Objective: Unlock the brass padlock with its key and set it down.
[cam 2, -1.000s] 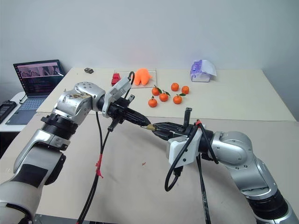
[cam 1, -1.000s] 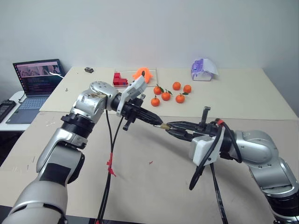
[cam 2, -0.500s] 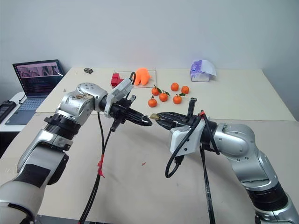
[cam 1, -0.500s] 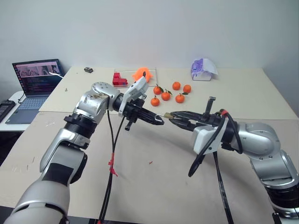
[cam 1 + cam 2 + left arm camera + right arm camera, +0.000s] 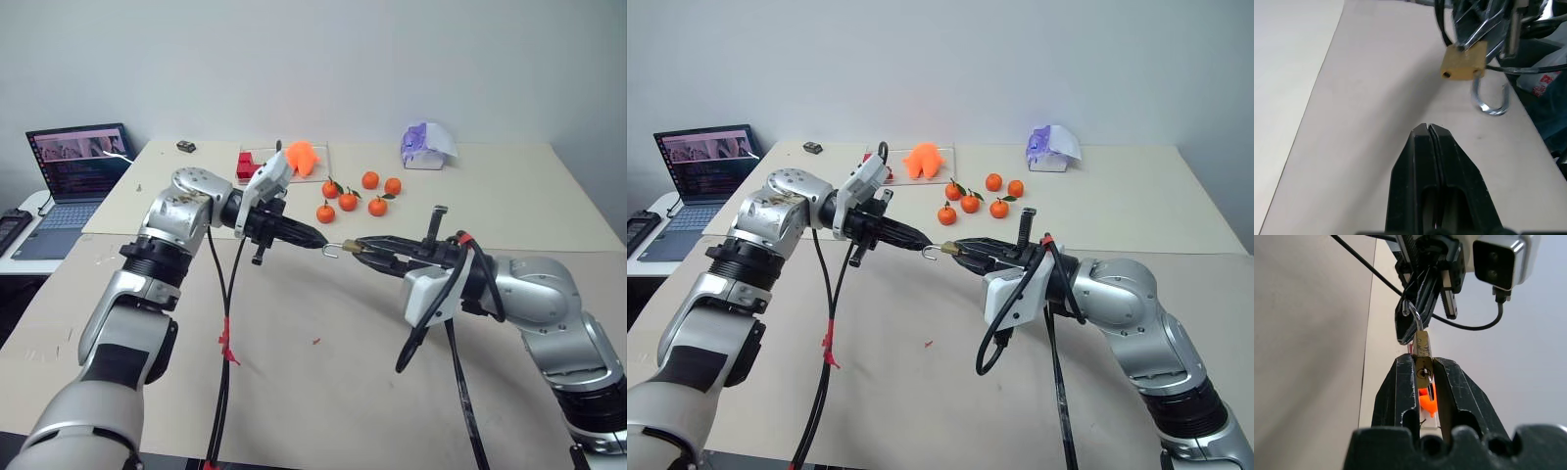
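Observation:
The brass padlock (image 5: 1464,61) hangs in the air above the table, clamped by its body in my right gripper (image 5: 1422,361), which is shut on it. Its silvery shackle (image 5: 1492,103) stands swung open, one leg out of the body. A small silvery sliver at the keyhole end, between the right fingers, looks like the key (image 5: 1428,381). My left gripper (image 5: 319,245) is shut with nothing in it, its tip a short gap to the left of the shackle and pointing at it.
Several oranges (image 5: 348,201) lie behind the grippers. An orange toy (image 5: 302,155) and a red block (image 5: 245,164) are further back. A laptop (image 5: 78,162) stands at far left and a purple-white bag (image 5: 426,144) at the back. Cables (image 5: 227,333) hang from both arms.
My left gripper was at the padlock's shackle and has pulled back to the left, off it. The shackle now stands open. The right gripper keeps its hold.

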Controlling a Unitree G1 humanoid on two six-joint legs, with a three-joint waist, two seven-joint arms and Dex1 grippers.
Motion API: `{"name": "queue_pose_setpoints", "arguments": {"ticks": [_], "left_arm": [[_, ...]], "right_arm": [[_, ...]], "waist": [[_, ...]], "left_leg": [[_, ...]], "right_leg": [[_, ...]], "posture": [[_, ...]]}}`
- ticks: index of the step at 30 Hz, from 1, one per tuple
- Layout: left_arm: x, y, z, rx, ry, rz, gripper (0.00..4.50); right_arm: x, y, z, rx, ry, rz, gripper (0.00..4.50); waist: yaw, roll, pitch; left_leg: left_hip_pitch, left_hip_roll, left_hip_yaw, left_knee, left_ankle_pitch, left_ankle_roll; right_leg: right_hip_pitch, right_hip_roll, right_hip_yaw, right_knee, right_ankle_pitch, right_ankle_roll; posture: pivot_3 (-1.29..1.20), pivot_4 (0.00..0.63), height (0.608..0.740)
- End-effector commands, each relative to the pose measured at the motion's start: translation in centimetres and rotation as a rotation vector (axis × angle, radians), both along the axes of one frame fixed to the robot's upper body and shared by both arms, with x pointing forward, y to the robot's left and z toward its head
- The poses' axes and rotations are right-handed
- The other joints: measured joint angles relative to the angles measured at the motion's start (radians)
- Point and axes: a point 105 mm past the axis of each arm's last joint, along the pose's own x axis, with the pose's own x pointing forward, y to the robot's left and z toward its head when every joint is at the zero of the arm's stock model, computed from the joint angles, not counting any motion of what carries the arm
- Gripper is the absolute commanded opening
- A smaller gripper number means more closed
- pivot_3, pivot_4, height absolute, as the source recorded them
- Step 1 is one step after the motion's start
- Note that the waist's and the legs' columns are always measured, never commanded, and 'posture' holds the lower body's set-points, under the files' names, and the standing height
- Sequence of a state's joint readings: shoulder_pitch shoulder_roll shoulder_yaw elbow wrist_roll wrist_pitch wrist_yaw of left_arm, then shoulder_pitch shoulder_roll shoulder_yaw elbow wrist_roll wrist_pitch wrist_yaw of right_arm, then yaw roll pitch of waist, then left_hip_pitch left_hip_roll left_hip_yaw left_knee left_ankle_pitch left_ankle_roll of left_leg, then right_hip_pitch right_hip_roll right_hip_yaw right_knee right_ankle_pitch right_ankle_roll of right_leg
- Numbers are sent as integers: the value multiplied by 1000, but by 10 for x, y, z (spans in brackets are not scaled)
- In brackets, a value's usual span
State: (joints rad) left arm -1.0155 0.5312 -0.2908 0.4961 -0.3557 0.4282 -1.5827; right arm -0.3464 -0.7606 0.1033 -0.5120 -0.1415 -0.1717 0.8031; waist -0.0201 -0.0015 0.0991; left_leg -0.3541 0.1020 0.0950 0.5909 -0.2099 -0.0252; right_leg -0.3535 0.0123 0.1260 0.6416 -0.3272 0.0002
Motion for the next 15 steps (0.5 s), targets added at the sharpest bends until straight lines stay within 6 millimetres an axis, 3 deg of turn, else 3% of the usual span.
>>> {"name": "queue_pose_setpoints", "arguments": {"ticks": [1,9,11,15], "left_arm": [[-7,10,9,-10,-21,9,1597],[-18,35,17,66,-96,58,4473],[-24,45,19,108,-145,68,4473],[-27,51,21,136,-227,96,4473]], "right_arm": [[-4,0,8,4,-42,30,162],[4,2,-18,-32,-14,85,162],[6,5,-40,-69,0,107,162],[12,9,-58,-80,-6,126,162]], "waist": [[-3,0,0],[-5,-1,0],[-6,-1,0],[-7,0,0]], "left_leg": [[0,0,0,0,0,0],[1,1,0,0,0,0],[1,0,0,0,0,0],[2,1,0,0,0,0]], "right_leg": [[0,0,0,0,0,-1],[1,0,0,0,0,0],[1,0,0,0,0,-1],[1,0,0,0,0,-1]], "posture": [[0,150,702],[0,150,702],[0,150,702],[0,150,702]]}}
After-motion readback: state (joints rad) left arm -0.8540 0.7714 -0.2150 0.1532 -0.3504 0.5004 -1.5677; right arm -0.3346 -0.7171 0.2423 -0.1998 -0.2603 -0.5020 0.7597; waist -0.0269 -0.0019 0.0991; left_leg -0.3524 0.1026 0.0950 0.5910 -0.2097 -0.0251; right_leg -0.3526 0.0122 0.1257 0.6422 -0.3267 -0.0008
